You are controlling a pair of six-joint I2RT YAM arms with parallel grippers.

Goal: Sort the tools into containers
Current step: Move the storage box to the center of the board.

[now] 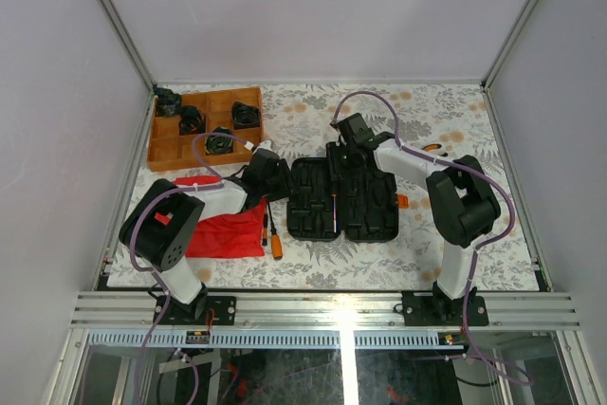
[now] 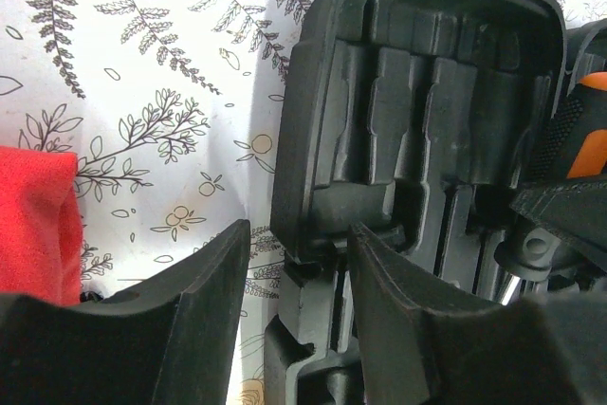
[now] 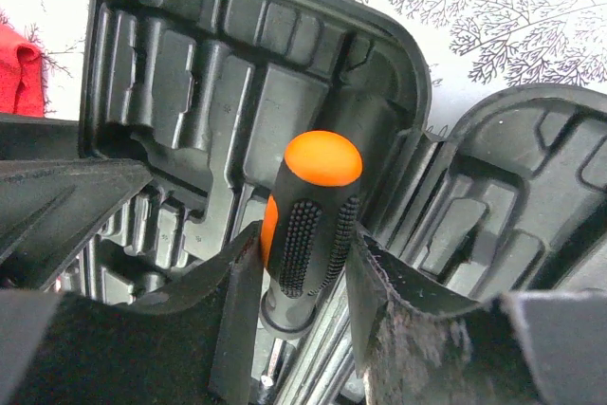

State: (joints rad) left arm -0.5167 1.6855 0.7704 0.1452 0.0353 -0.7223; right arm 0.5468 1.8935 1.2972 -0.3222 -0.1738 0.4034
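A black tool case [image 1: 365, 220] lies open mid-table, with one slim screwdriver [image 1: 334, 211] in a slot. My right gripper [image 3: 303, 253] is shut on the orange-and-black handle of a screwdriver [image 3: 313, 206], held over the case's moulded slots [image 3: 190, 73]. From above, the right gripper [image 1: 349, 154] is at the case's far edge. My left gripper [image 2: 299, 244] is open, with its fingers on either side of the case's left rim [image 2: 294, 168]. The left finger [image 2: 190, 301] stands clear of the rim. More orange-handled tools [image 1: 275, 236] lie beside the red cloth.
A red cloth [image 1: 223, 234] lies left of the case under my left arm. A compartmented wooden tray [image 1: 166, 144] with dark parts stands at the back left. An orange object [image 1: 432, 147] lies behind my right arm. The case's orange latch [image 1: 402, 201] points right.
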